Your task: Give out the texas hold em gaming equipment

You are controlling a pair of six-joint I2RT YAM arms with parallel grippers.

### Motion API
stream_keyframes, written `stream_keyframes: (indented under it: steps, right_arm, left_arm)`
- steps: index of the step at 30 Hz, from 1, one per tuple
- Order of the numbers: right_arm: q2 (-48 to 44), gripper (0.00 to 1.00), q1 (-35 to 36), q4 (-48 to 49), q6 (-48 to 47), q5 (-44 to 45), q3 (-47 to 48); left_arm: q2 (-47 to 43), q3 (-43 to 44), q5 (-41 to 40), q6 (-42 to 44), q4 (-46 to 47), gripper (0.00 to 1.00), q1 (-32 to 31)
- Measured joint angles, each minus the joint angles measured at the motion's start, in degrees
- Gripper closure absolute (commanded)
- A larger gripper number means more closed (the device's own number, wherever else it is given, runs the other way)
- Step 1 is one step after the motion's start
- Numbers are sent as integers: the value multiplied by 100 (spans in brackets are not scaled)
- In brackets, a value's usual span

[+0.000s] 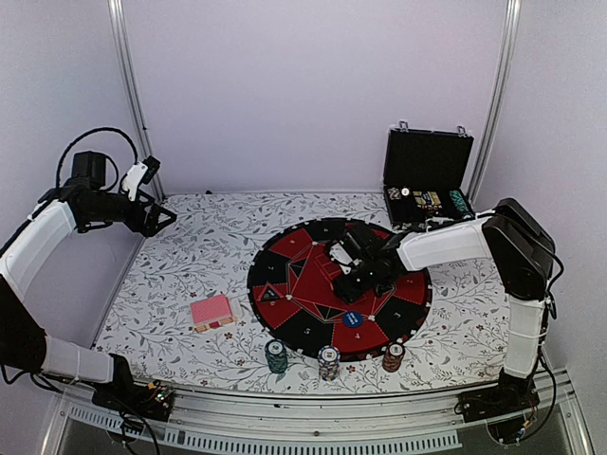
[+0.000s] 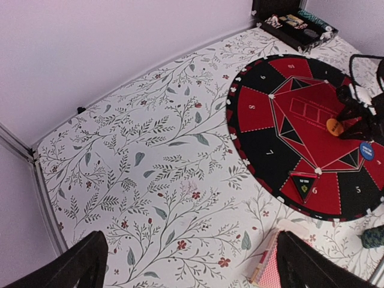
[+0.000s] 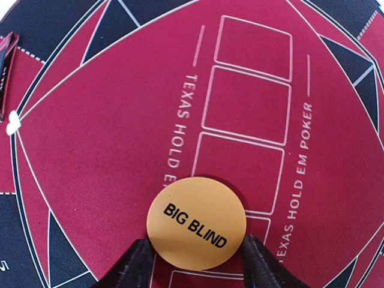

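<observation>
Distribution looks partly done. Three chip stacks, dark green, blue-white and brown-red, stand just beside the near rim of the mat, and the blue button lies on it. The orange BIG BLIND disc sits mid-mat between the fingers of the right gripper; whether they pinch it cannot be told. The card deck lies undealt on the left. The left gripper hangs apart, empty. More pieces lie in the open black case; nothing blocks the mat.
</observation>
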Motion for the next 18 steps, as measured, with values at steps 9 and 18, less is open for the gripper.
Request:
stream_keyframes:
  steps: [9, 18]
  right_arm:
    - [208, 55, 11, 22, -74, 94, 282]
    - [599, 55, -407, 175, -98, 87, 776]
  left_arm:
    - [0, 44, -2, 0, -7, 0, 0]
    - [4, 57, -2, -2, -13, 0, 0]
